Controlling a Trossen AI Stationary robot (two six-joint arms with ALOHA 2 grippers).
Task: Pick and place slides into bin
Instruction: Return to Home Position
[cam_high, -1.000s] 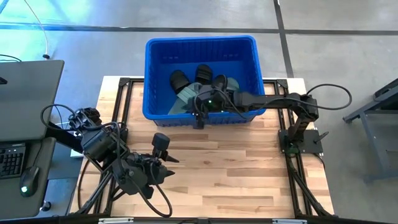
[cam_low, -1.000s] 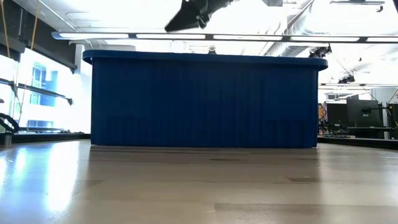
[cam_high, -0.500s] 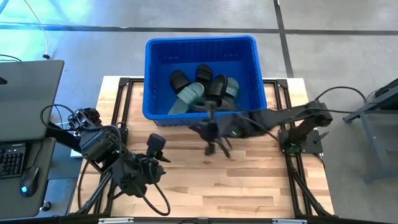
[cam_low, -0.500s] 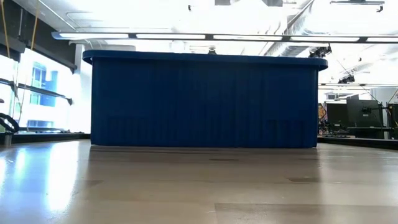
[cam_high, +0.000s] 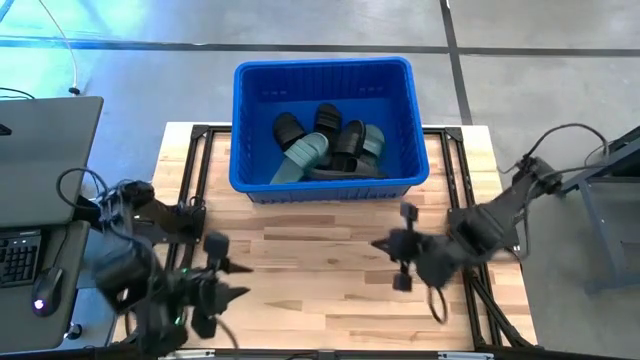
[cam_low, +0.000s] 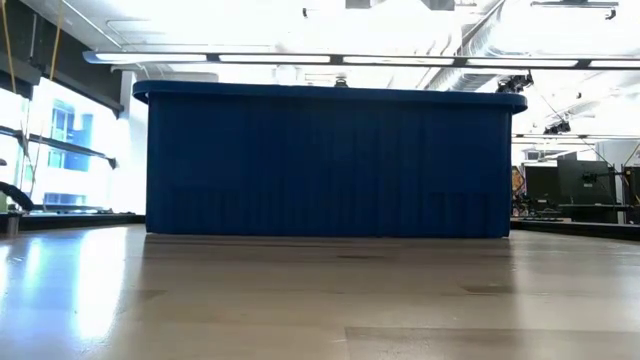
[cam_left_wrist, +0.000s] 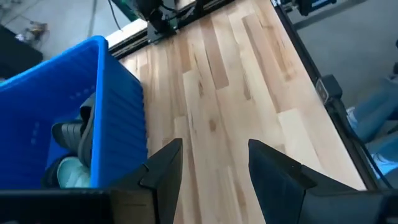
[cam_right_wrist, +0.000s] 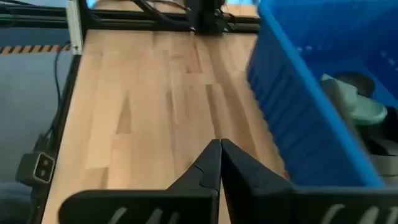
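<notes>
Nearest, over the front left of the table (cam_high: 330, 300), the left gripper (cam_high: 221, 276) hangs with nothing in it. Its wrist view shows the fingers (cam_left_wrist: 163, 168) apart, with only bare boards between them. A little farther in and to the right, the right gripper (cam_high: 392, 247) hovers over the wood in front of the bin (cam_high: 322, 66), apart from its near wall. Its fingers (cam_right_wrist: 210, 167) are pressed together on nothing. I can see no slide on the boards around the two grippers, and the low view shows none on the wood before the bin either. The bin stands at the far edge, and the slides (cam_high: 306, 154) lie heaped in its middle. Black and green ones overlap there, so an exact count is hard to make. Judging by this, the placing looks finished and the step in hand is the return to rest, not another pick. The next move calls for no grasp. Each arm has to fold back toward its own base, the left to the left side and the right to the right side. They must keep clear of the bin's front wall and of each other.
</notes>
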